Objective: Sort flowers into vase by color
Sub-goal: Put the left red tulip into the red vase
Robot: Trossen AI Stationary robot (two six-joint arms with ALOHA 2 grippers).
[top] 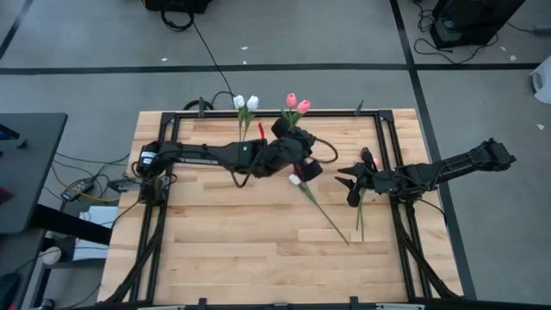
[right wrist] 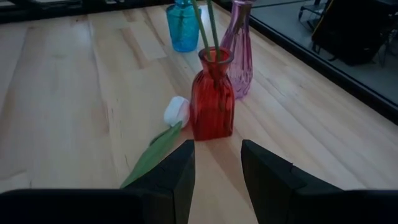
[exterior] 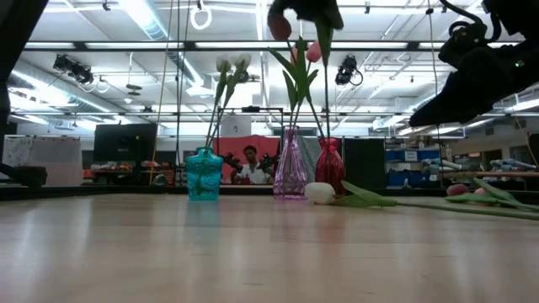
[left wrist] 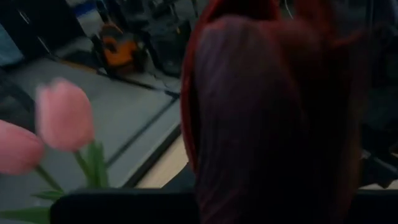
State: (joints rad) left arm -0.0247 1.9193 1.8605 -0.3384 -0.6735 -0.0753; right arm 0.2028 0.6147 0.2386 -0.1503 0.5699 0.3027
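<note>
A dark red tulip (left wrist: 267, 112) is up in my left gripper (exterior: 307, 10), which is shut above the red vase (right wrist: 211, 99). Two green stems (right wrist: 212, 25) run down into that vase's mouth. Two pink tulips (top: 297, 103) stand in the pink vase (exterior: 290, 168), and two white tulips (top: 245, 102) stand in the teal vase (exterior: 204, 174). Another white tulip (right wrist: 177, 111) lies on its side on the table beside the red vase. My right gripper (right wrist: 214, 180) hovers open near the table's right edge, pointing at the red vase, with nothing between its fingers. My left gripper is shut on the dark red tulip near its head (exterior: 280, 25). The head fills the left wrist view and hides the place of contact. The flower is lifted, and its stem (exterior: 326, 93) hangs down toward the red vase's mouth.
More tulips (exterior: 459, 190) lie on the table at the right, under my right arm, one stem (top: 360, 215) pointing toward the near edge. The three vases stand in a row near the far edge. Bare wood (top: 224, 232) covers the near half. A person sits in the room beyond.
</note>
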